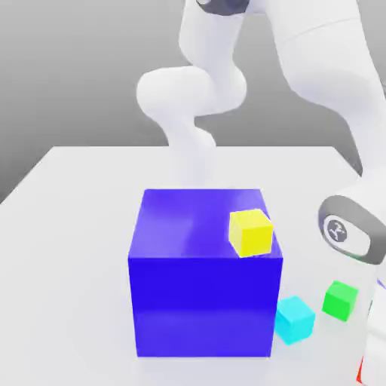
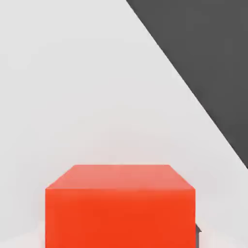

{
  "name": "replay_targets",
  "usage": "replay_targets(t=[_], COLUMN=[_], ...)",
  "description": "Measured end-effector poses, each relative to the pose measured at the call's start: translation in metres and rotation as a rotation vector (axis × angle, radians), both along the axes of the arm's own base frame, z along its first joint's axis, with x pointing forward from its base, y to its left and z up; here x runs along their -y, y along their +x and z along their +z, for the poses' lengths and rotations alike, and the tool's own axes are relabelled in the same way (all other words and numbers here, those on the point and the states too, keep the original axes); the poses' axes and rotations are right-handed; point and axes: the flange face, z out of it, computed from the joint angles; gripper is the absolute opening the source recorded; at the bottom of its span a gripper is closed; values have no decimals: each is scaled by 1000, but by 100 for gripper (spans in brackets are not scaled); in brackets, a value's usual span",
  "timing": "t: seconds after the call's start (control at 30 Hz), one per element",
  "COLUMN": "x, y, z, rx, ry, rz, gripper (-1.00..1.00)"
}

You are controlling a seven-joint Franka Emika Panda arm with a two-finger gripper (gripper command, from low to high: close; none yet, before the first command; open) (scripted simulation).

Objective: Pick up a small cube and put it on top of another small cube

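The small red cube (image 2: 120,208) is held above the white table, very close to the hand camera, with its top and one side face showing. My gripper (image 2: 121,242) is down around it, and a dark fingertip (image 2: 197,231) shows against the cube's side, so the gripper reads as shut on the cube. In the exterior view a thin red sliver of the cube (image 1: 360,372) shows at the lower right, under the arm's wrist (image 1: 348,231). Two other small cubes, one green (image 1: 340,300) and one cyan (image 1: 294,319), rest on the table just beside it.
A large blue cube (image 1: 202,279) stands mid-table with a small yellow cube (image 1: 250,232) on its top near the right corner. The arm's white links rise behind and to the exterior view's right. The table's edge (image 2: 193,92) runs well away from the red cube.
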Motion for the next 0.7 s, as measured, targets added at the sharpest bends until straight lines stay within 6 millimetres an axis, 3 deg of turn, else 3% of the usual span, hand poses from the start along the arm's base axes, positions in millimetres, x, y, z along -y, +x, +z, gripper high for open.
replay_targets(t=[0.13, 0.4, 0.6, 0.7], x=[1, 65, 113, 117], y=[0, -44, -87, -93], z=[51, 97, 111, 87], rx=[0, 14, 1, -1], ry=[0, -33, -6, 0], rz=[3, 260, 450, 477], gripper=[-100, -100, -100, -100])
